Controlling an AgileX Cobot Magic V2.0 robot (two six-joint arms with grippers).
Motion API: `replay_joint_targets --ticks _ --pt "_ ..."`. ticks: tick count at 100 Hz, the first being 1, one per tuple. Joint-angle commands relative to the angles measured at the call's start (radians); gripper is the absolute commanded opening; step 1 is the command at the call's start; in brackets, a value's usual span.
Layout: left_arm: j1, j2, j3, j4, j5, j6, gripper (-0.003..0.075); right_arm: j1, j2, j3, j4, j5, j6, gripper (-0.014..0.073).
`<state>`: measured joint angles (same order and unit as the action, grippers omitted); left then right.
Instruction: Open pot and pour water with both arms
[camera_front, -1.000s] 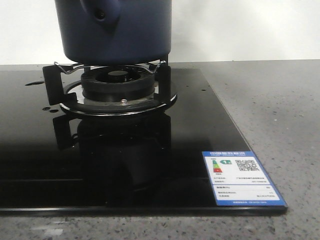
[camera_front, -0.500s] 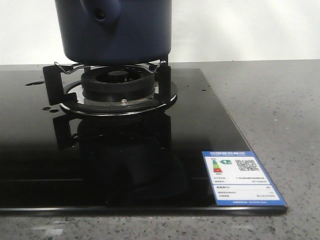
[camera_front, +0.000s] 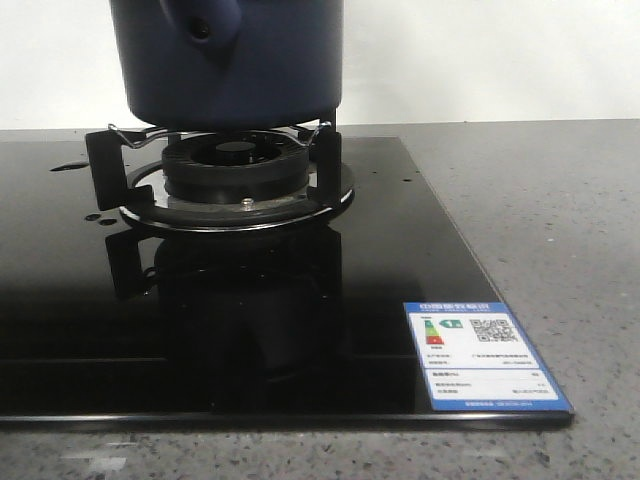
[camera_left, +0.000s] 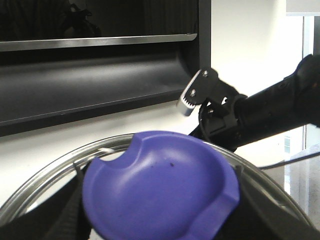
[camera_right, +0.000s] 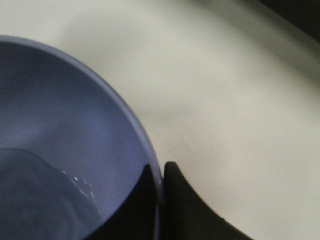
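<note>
The dark navy pot (camera_front: 260, 60) fills the top of the front view, its base just above the burner's wire supports and its side stub (camera_front: 205, 28) facing the camera. My right gripper (camera_right: 159, 172) is shut on the pot's rim, one finger inside and one outside; water (camera_right: 35, 200) lies in the pot's blue inside (camera_right: 75, 115). My left gripper (camera_left: 157, 180) is shut on the lid's purple-blue knob (camera_left: 160, 210), with the lid's metal rim (camera_left: 50, 175) curving round it. Neither gripper shows in the front view.
A gas burner (camera_front: 235, 165) with black supports (camera_front: 100, 165) sits on a black glass hob (camera_front: 400, 250) with a blue-edged label (camera_front: 485, 355). Grey stone counter (camera_front: 540, 200) lies to the right. A dark range hood (camera_left: 100, 75) and the right arm (camera_left: 260, 115) are close behind the lid.
The pot has not visibly shifted over the burner. The dark reflection in the hob glass has changed shape.
</note>
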<state>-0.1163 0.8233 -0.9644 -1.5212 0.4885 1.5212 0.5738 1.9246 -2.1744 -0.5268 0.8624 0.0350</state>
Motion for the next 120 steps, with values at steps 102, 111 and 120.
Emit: replay_joint_targets --ticks 102,111,120 --pt "-0.057 -0.01 -0.032 -0.032 -0.04 -0.012 0.0231 0.19 -0.034 -0.037 -0.681 0.002 0.099 -0.0041" --pt "-0.057 -0.01 -0.032 -0.032 -0.04 -0.012 0.0231 0.202 -0.034 -0.037 -0.729 -0.001 0.099 -0.0041" --pt "-0.058 -0.01 -0.032 -0.032 -0.04 -0.012 0.0231 0.208 -0.034 -0.037 -0.787 -0.014 0.1 -0.0041"
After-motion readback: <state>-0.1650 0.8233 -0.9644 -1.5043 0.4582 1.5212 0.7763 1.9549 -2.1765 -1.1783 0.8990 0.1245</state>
